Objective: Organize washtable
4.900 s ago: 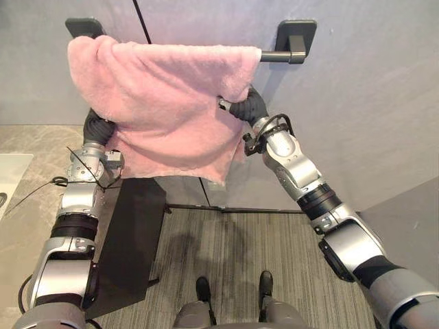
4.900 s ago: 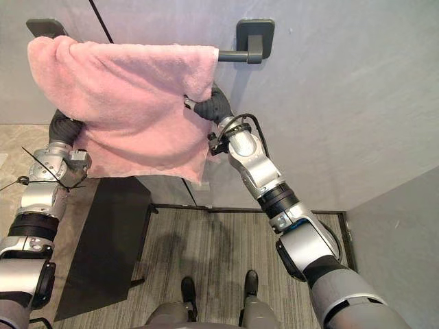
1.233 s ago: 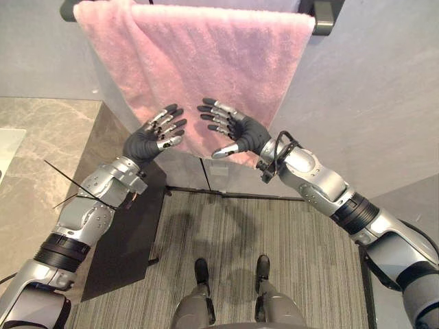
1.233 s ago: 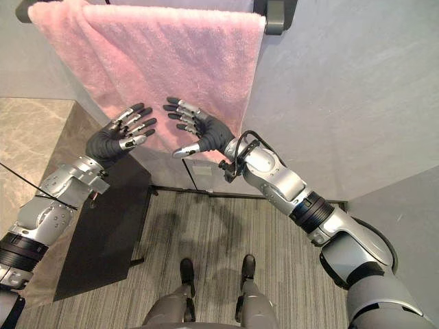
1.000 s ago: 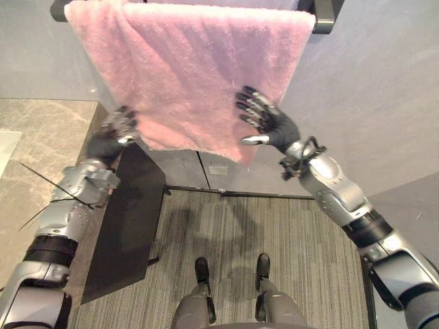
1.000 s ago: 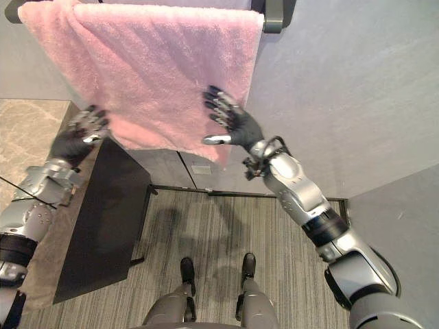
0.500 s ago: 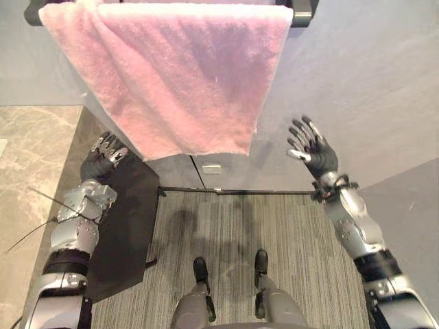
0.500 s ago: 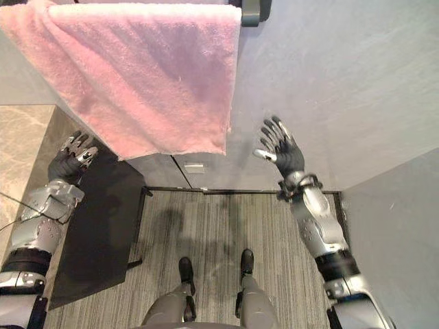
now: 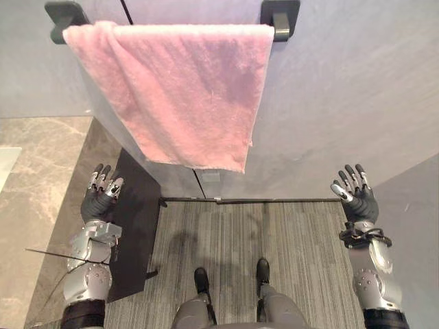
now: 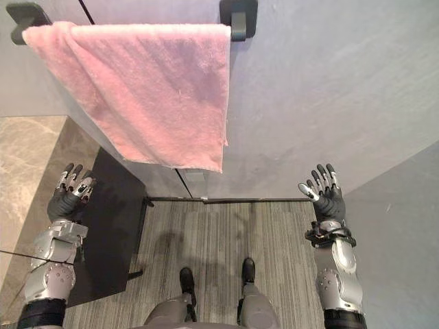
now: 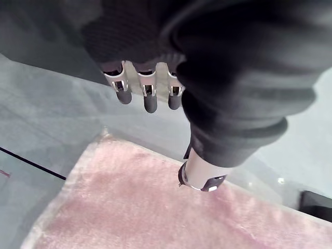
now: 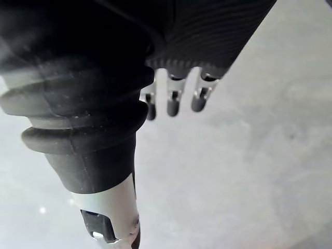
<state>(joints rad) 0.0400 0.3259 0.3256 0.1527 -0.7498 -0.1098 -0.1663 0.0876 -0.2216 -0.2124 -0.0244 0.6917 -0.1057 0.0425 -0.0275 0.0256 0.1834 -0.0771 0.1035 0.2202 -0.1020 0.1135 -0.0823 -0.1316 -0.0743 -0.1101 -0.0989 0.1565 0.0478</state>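
A pink towel (image 9: pixel 178 89) hangs spread over a dark wall rail (image 9: pixel 280 15) on the grey wall, its lower edge slanting down to the right. My left hand (image 9: pixel 99 201) is held up at the lower left, fingers straight, open and empty, well below and left of the towel. My right hand (image 9: pixel 357 197) is raised at the lower right, also open and empty, far from the towel. In the left wrist view the towel (image 11: pixel 155 207) shows past my left hand's fingers (image 11: pixel 150 98), apart from them.
A marble counter (image 9: pixel 34 178) lies at the left, with a dark panel (image 9: pixel 134 226) along its side. Grey striped floor (image 9: pixel 274 247) stretches below the wall. The right wrist view looks at plain grey wall (image 12: pixel 249 155).
Both hands have drawn back from the towel, moving down and outward to the lower corners. The towel stays hanging on the rail. The camera has shifted a little.
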